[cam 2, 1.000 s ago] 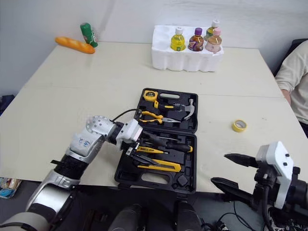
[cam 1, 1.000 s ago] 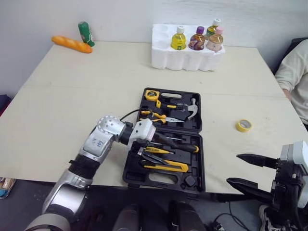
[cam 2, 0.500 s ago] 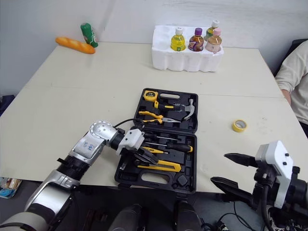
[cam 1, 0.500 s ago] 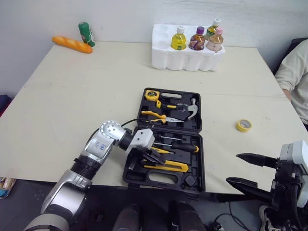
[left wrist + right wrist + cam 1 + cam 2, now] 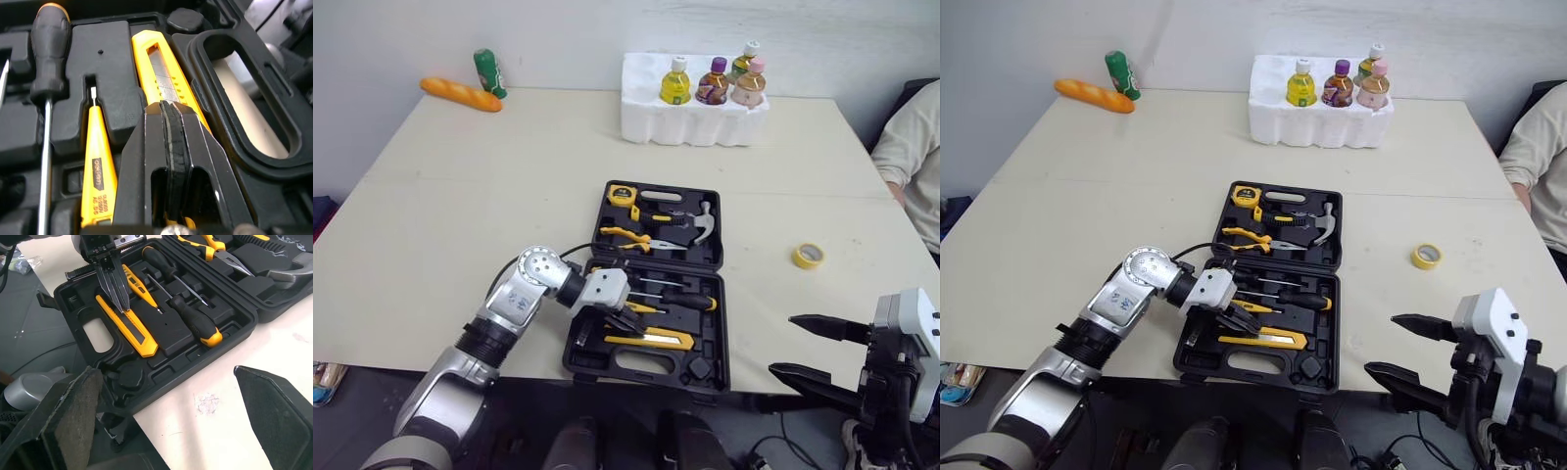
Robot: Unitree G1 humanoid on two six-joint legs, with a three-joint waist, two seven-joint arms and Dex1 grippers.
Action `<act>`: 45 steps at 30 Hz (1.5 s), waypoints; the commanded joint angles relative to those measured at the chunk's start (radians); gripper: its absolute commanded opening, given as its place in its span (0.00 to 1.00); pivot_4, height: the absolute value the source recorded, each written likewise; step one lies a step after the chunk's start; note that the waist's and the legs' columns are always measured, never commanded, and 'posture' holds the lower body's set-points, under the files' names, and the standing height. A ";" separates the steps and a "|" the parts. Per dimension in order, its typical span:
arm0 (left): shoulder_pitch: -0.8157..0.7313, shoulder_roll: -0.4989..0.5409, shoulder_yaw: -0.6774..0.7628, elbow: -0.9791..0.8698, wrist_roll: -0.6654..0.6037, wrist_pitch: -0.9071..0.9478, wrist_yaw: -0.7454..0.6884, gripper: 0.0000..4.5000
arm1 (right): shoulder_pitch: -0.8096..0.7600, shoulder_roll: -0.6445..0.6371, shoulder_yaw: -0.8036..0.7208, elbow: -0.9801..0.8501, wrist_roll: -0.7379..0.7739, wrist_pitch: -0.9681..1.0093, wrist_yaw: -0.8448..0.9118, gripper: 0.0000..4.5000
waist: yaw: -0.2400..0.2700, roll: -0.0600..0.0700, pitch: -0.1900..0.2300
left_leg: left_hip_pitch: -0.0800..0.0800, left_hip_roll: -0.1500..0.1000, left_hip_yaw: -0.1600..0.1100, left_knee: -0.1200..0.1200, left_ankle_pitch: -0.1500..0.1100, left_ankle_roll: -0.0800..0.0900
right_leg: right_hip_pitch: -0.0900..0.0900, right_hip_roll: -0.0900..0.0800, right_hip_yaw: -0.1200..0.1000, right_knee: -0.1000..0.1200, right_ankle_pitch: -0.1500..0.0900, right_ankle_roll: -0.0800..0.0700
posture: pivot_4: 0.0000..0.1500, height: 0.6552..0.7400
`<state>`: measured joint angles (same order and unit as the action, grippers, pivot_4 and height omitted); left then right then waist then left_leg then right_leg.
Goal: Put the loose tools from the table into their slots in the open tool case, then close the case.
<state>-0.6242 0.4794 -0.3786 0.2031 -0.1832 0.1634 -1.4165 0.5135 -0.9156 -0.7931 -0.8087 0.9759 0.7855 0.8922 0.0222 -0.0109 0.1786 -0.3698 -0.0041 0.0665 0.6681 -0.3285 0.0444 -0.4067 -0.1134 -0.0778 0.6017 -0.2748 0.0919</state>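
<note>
The left gripper has dropped from the screwdrivers onto the utility knife slotted in the tool case's front half, its 2 fingers pressed together and empty. The right gripper hangs spread wide off the table's near edge.

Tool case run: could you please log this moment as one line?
left tool shut, at utility knife | right tool open, empty | tape roll loose on table | tool case open
</note>
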 commanded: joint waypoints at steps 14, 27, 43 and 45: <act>0.195 0.326 0.620 -0.090 -0.348 0.519 0.265 1.00 | -0.059 -0.047 -0.146 0.447 -0.317 -0.084 -0.029 1.00 | -0.001 0.000 0.000 | -0.001 0.000 0.001 -0.001 0.003 -0.006 | -0.002 0.000 0.001 0.000 0.000 -0.001 | 1.00 0.96; 0.275 0.444 0.651 -0.055 -0.285 0.398 0.298 1.00 | -0.165 -0.117 -0.114 0.746 -0.408 -0.249 0.158 1.00 | -0.001 0.002 0.001 | -0.001 0.000 0.001 -0.004 -0.002 -0.011 | -0.004 -0.002 0.001 -0.002 -0.001 -0.002 | 1.00 0.96; -0.104 0.211 0.383 -0.392 -0.407 0.518 0.290 1.00 | -1.090 -0.244 0.822 1.113 -0.785 -0.395 0.326 1.00 | -0.024 0.005 0.003 | -0.003 0.000 0.006 0.000 0.007 -0.011 | -0.006 0.002 0.001 0.006 -0.001 -0.001 | 1.00 0.96; -0.112 0.193 0.373 -0.407 -0.409 0.509 0.287 1.00 | -1.133 -0.231 0.880 1.147 -0.824 -0.395 0.365 1.00 | -0.022 0.005 0.003 | -0.004 0.000 0.006 0.000 0.007 -0.011 | -0.006 0.002 0.002 0.007 -0.001 -0.001 | 1.00 0.96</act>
<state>-0.7202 0.6721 -0.0130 -0.1654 -0.5746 0.6811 -1.1305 -0.5922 -1.1325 0.0734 0.3201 0.1874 0.3945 1.2261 0.0002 -0.0063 0.1817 -0.3742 -0.0045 0.0716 0.6685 -0.3214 0.0337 -0.4133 -0.1117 -0.0766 0.6084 -0.2753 0.0910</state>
